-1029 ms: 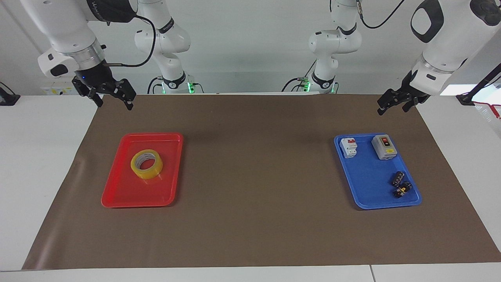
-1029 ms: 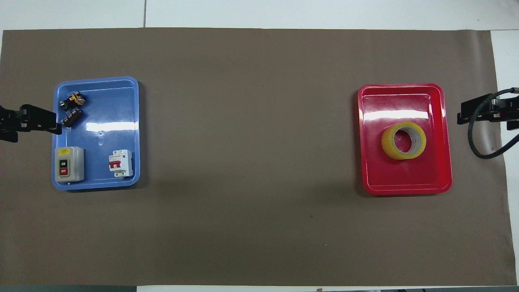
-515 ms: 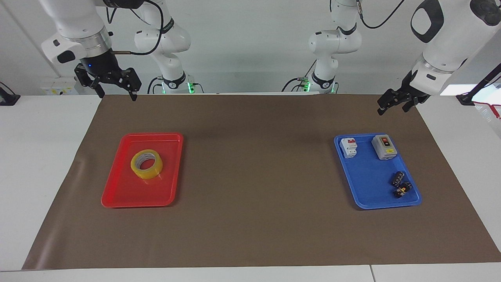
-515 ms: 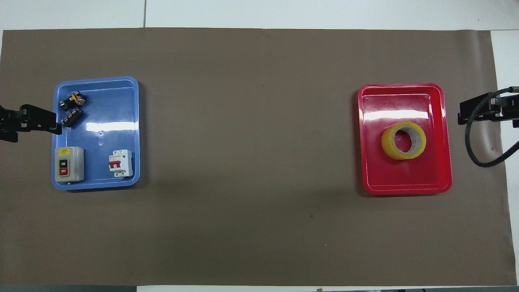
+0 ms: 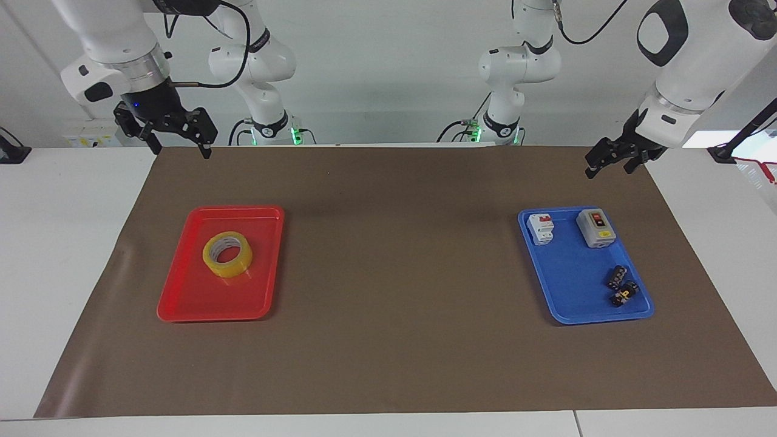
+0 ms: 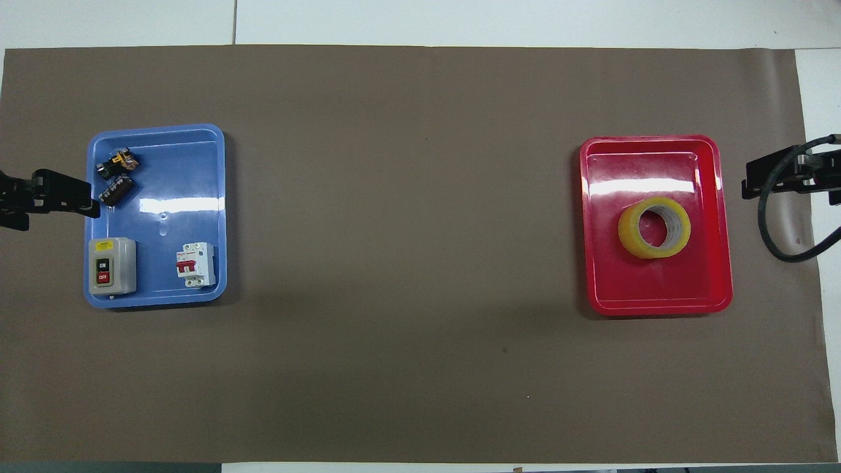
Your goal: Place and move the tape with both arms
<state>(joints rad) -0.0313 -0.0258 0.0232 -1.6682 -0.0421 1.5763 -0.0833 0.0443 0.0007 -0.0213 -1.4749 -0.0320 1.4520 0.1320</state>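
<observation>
Facing view, items relative to red tray (image 5: 182,303): tape (image 5: 227,254) lying flat in it. Right gripper (image 5: 179,149), fingers spread wide, empty, raised over the mat's robot-side edge. Left gripper (image 5: 607,162), spread wide, empty, well apart, waiting.

Bright, even light from above; both views are sharp. White glare streaks cross the red tray (image 6: 657,187) and blue tray (image 6: 158,205); shadows fall soft and faint.
</observation>
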